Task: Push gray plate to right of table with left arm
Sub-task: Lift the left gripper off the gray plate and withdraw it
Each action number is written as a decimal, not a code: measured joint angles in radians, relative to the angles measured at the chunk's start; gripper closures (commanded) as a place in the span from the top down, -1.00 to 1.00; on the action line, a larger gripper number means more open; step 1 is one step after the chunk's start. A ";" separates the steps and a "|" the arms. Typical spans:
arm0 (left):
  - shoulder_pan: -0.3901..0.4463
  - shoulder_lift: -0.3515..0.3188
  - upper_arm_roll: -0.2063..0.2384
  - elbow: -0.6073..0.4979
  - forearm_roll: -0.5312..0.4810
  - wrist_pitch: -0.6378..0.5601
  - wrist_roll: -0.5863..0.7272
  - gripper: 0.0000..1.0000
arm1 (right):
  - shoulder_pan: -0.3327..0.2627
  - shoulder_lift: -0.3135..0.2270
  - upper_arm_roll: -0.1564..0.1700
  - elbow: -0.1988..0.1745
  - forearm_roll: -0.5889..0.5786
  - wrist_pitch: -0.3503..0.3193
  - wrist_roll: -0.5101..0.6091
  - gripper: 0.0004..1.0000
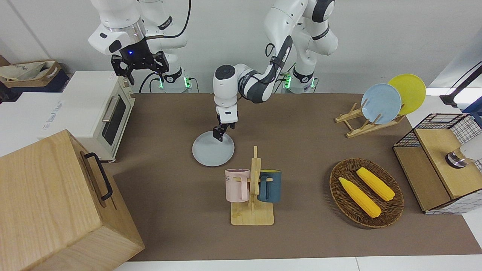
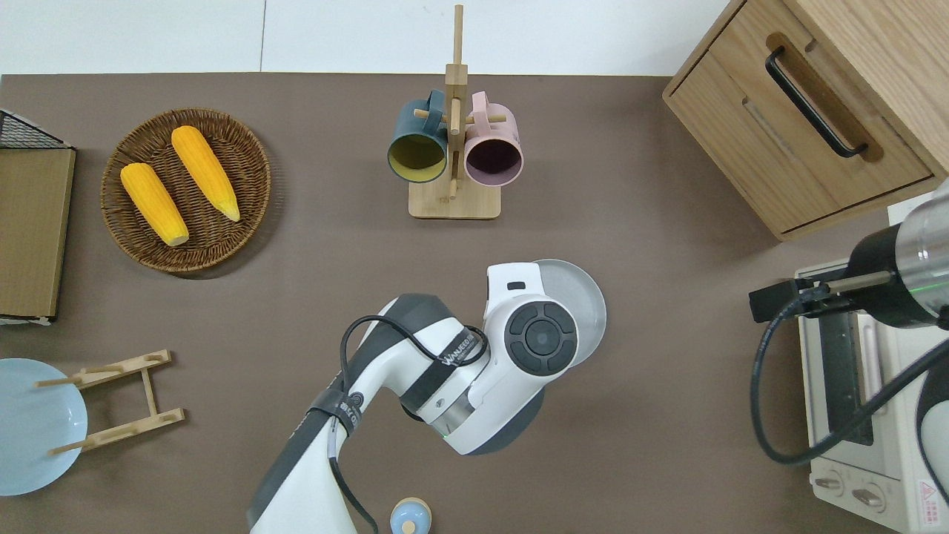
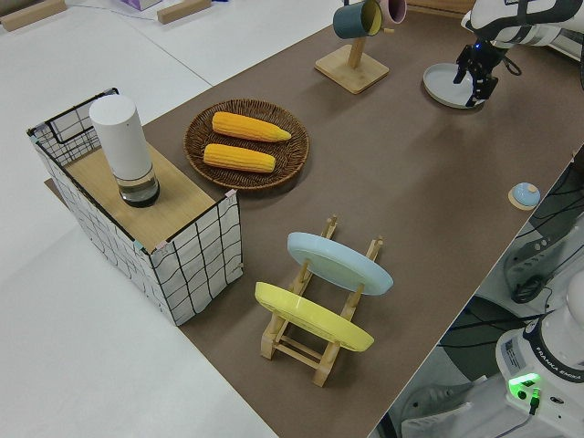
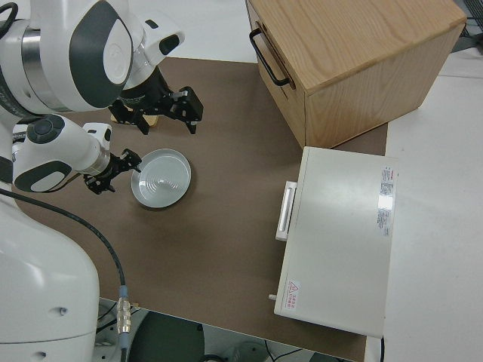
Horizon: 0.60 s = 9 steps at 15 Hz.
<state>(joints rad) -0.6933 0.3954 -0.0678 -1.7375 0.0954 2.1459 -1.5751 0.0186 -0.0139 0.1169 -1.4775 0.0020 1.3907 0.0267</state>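
Observation:
The gray plate [image 1: 213, 150] [image 2: 587, 308] [image 3: 447, 88] [image 4: 160, 179] lies flat on the brown table [image 1: 301, 150], nearer to the robots than the mug rack. My left gripper [image 1: 220, 134] [image 3: 478, 85] [image 4: 113, 173] is low at the plate's rim, on the side toward the left arm's end of the table. In the overhead view the left arm's wrist [image 2: 540, 337] hides the gripper and part of the plate. My right gripper [image 1: 145, 75] [image 4: 166, 121] is parked and open.
A mug rack [image 1: 253, 188] holds a pink and a teal mug. A wicker basket [image 1: 367, 194] holds two corn cobs. A wooden rack [image 1: 371, 122] carries a sky-blue and a yellow plate. A toaster oven [image 1: 98, 113] and a wooden cabinet [image 1: 56, 203] stand at the right arm's end.

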 measured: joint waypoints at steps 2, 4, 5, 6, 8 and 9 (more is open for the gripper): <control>0.007 -0.001 0.019 0.045 0.000 -0.059 0.068 0.96 | 0.000 0.000 0.000 0.000 0.000 0.000 0.000 0.97; 0.025 -0.003 0.034 0.089 0.000 -0.117 0.159 0.97 | 0.000 0.000 0.000 0.000 0.000 0.000 0.000 0.97; 0.035 -0.006 0.034 0.099 0.000 -0.133 0.217 0.97 | 0.000 0.000 0.000 0.000 0.000 0.000 0.000 0.97; 0.049 -0.011 0.035 0.110 -0.001 -0.158 0.304 0.98 | 0.000 0.000 0.000 0.000 0.000 0.000 0.000 0.97; 0.079 -0.029 0.036 0.127 -0.005 -0.233 0.455 0.98 | 0.000 0.000 0.000 0.000 0.000 0.000 0.000 0.97; 0.094 -0.041 0.037 0.138 -0.007 -0.277 0.522 0.98 | 0.000 0.000 0.000 0.000 0.000 0.000 0.000 0.97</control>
<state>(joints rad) -0.5997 0.3549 -0.0309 -1.5992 0.0888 1.8691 -1.0532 0.0186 -0.0139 0.1169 -1.4775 0.0020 1.3907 0.0267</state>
